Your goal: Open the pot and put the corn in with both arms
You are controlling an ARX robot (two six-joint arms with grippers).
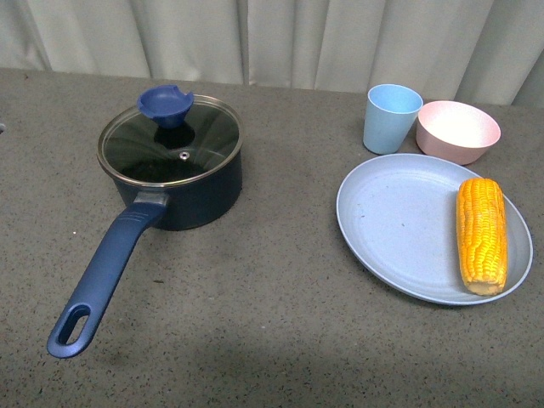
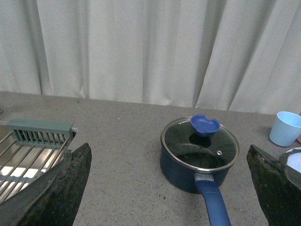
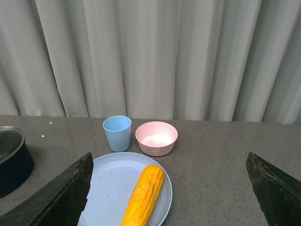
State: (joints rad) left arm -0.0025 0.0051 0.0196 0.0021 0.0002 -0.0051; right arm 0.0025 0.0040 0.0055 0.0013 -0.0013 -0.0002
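1. The dark blue pot (image 1: 183, 183) stood on the left side of the grey table (image 1: 255, 331).
2. Its glass lid (image 1: 170, 144) was on top, shut, with a blue knob (image 1: 166, 104) on the far side of the lid.
3. The long blue handle (image 1: 106, 272) pointed to the near left and had a hole at its end.
4. The corn (image 1: 482, 235) lay flat on the right side of a big pale blue plate (image 1: 391, 221), on the right of the table, well apart from the pot.
5. A light blue cup (image 1: 391, 117) and a pink bowl (image 1: 457, 132) stood just past the plate, the cup to the left of the bowl.
6. The left gripper (image 2: 168, 146) was spread wide and held nothing. Its two dark fingers (image 2: 61, 188) showed at the edges of its camera view. The pot sat ahead of it, between the fingers, and was not touched.
7. A metal rack (image 2: 28, 150) lay off to the left of the pot.
8. The right gripper (image 3: 169, 154) was spread wide too, with nothing in it. The corn lay ahead of it on the plate, not touched.
9. A white curtain (image 1: 255, 34) hung behind the table.
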